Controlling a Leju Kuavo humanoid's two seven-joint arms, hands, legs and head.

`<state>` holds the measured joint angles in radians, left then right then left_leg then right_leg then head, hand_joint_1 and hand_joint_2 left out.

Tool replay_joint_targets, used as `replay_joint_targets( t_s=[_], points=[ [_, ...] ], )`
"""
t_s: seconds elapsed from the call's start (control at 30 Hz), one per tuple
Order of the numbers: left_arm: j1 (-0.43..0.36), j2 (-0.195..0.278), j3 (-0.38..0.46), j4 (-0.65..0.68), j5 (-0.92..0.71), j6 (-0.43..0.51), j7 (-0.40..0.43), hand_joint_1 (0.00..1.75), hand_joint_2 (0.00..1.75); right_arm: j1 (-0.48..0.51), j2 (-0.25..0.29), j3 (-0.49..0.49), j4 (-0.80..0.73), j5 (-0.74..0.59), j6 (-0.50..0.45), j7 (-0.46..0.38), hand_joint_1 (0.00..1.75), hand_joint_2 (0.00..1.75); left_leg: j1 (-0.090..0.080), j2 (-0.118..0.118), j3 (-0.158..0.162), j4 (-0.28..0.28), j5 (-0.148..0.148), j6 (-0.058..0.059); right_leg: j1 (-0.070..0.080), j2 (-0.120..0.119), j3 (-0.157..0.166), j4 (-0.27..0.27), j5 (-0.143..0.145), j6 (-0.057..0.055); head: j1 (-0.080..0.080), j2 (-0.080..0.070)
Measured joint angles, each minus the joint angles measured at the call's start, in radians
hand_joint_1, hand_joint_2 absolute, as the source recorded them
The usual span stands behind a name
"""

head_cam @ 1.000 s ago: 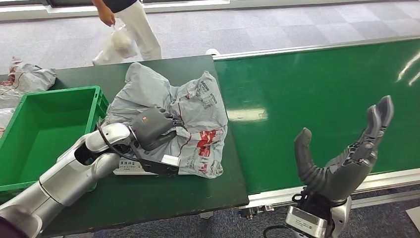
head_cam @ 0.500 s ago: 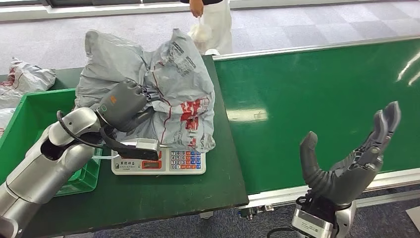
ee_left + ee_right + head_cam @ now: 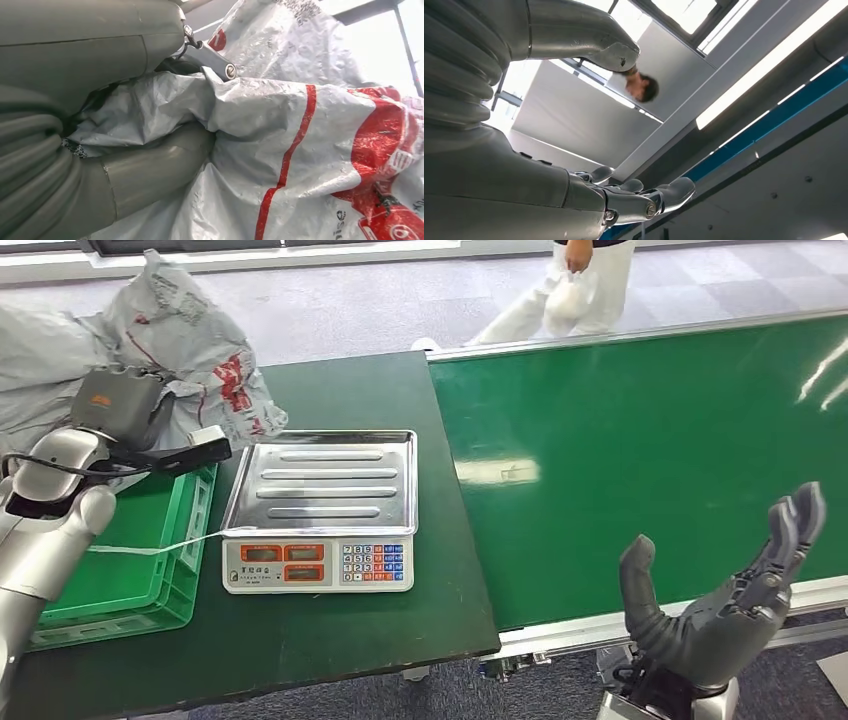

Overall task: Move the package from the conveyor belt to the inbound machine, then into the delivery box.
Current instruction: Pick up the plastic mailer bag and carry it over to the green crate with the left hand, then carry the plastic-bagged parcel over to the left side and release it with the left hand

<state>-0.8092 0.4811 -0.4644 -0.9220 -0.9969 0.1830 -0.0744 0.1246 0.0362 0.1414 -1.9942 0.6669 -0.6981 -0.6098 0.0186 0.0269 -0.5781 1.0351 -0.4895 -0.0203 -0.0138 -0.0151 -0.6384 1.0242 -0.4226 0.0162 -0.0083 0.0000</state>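
Two hands: you had both in the head view, the left hand (image 3: 118, 408) up at the far left and the right hand (image 3: 722, 605) low at the near right.
Left hand: your left hand gripped the package (image 3: 190, 340), its fingers closed into the grey plastic; in the left wrist view the thumb (image 3: 150, 172) pressed into the crumpled package (image 3: 300, 150) from one side and a darker finger (image 3: 212, 57) from the other.
Package: you held the grey bag with red print raised in the air, bulging above and beyond the hand, over the far left edge of the dark table (image 3: 300, 650) and above the far end of the green delivery box (image 3: 120, 580).
Delivery box: it sat on the table just left of the scale, touching or nearly touching its side; you could not tell which.
Inbound machine: the scale (image 3: 320, 530) stood on the table beside the conveyor belt (image 3: 650, 440), its steel tray bare.
Right hand: your right hand was raised, palm up, fingers spread and holding nothing, at the near edge of the belt; the right wrist view showed its fingers (image 3: 644, 200) against the ceiling.
Person: someone (image 3: 580, 285) stood beyond the belt carrying a pale bag.
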Motion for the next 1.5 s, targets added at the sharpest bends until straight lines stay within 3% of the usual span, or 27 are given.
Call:
replay_joint_targets(
  t_s=[0.33, 0.67, 0.7, 0.8, 0.83, 0.93, 1.03, 1.2, 1.4, 1.5],
  points=[
    [0.028, 0.002, 0.14, 0.26, -0.042, 0.05, 0.058, 1.75, 1.75, 0.009, 0.006, -0.002, -0.001, 0.019, 0.0, 0.005, 0.0, 1.75, 0.0, -0.001, -0.001, 0.0, 0.0, 0.0, 0.0, 0.0, 0.0, 0.0, 0.0, 0.0, 0.0, 0.0],
    [0.075, 0.002, 0.242, 0.374, -0.064, 0.069, 0.086, 1.72, 1.75, 0.01, 0.019, -0.002, 0.0, 0.041, 0.0, 0.017, 0.0, 1.75, 0.0, -0.002, -0.001, 0.0, 0.0, 0.0, 0.0, -0.001, 0.0, 0.0, -0.001, -0.001, 0.0, 0.0],
    [0.078, 0.002, 0.25, 0.38, -0.07, 0.071, 0.09, 1.29, 1.75, 0.01, 0.019, -0.002, 0.0, 0.041, 0.0, 0.017, 0.0, 1.75, 0.0, -0.002, -0.001, 0.0, 0.0, 0.0, 0.0, -0.001, 0.0, 0.0, -0.001, -0.001, 0.0, 0.0],
    [0.089, 0.002, 0.284, 0.396, -0.086, 0.082, 0.095, 0.0, 0.44, 0.01, 0.019, -0.002, 0.0, 0.04, 0.0, 0.017, 0.0, 1.75, 0.0, -0.002, -0.001, 0.0, 0.0, 0.0, 0.0, -0.001, 0.0, 0.0, -0.001, -0.001, 0.0, 0.0],
    [0.093, 0.002, 0.297, 0.4, -0.087, 0.087, 0.093, 0.0, 0.0, 0.01, 0.019, -0.002, 0.0, 0.041, 0.0, 0.017, 0.0, 1.75, 0.0, -0.002, -0.001, 0.0, 0.0, 0.0, 0.0, -0.001, 0.0, 0.0, -0.001, -0.001, 0.0, 0.0],
    [0.115, -0.002, 0.352, 0.399, -0.055, 0.112, 0.063, 0.0, 0.0, 0.01, 0.019, -0.001, 0.002, 0.042, 0.0, 0.017, 0.0, 1.75, 0.0, -0.002, -0.001, 0.0, 0.0, 0.0, 0.0, -0.001, -0.001, 0.0, -0.001, -0.001, 0.0, 0.0],
    [0.155, -0.031, 0.446, 0.345, 0.083, 0.113, -0.011, 0.0, 0.0, 0.01, 0.019, 0.0, 0.009, 0.043, 0.0, 0.021, 0.0, 1.75, 0.0, -0.002, -0.001, 0.0, 0.0, 0.0, 0.0, -0.001, -0.001, 0.0, -0.001, -0.001, 0.0, 0.0],
    [0.301, -0.146, 0.609, 0.047, 0.511, 0.073, -0.089, 0.0, 0.0, 0.011, 0.026, 0.0, 0.025, 0.036, 0.0, 0.034, 0.0, 1.75, -0.001, 0.001, -0.001, 0.0, -0.002, 0.0, -0.001, 0.001, -0.001, 0.0, -0.001, -0.001, 0.0, 0.0],
    [0.4, -0.204, 0.661, -0.174, 0.59, 0.099, -0.076, 0.0, 0.0, 0.01, 0.031, 0.0, 0.038, 0.035, 0.0, 0.038, 0.0, 1.75, -0.001, 0.0, -0.002, 0.0, -0.002, 0.0, -0.001, 0.001, -0.001, 0.0, -0.001, -0.001, 0.0, 0.0],
    [0.437, -0.219, 0.666, -0.246, 0.678, 0.106, -0.131, 0.0, 0.0, 0.011, 0.033, 0.0, 0.042, 0.034, 0.0, 0.036, 0.0, 1.75, 0.0, 0.0, -0.001, 0.0, -0.002, 0.0, 0.0, 0.0, -0.001, 0.0, -0.002, -0.001, 0.0, 0.0]
  ],
)
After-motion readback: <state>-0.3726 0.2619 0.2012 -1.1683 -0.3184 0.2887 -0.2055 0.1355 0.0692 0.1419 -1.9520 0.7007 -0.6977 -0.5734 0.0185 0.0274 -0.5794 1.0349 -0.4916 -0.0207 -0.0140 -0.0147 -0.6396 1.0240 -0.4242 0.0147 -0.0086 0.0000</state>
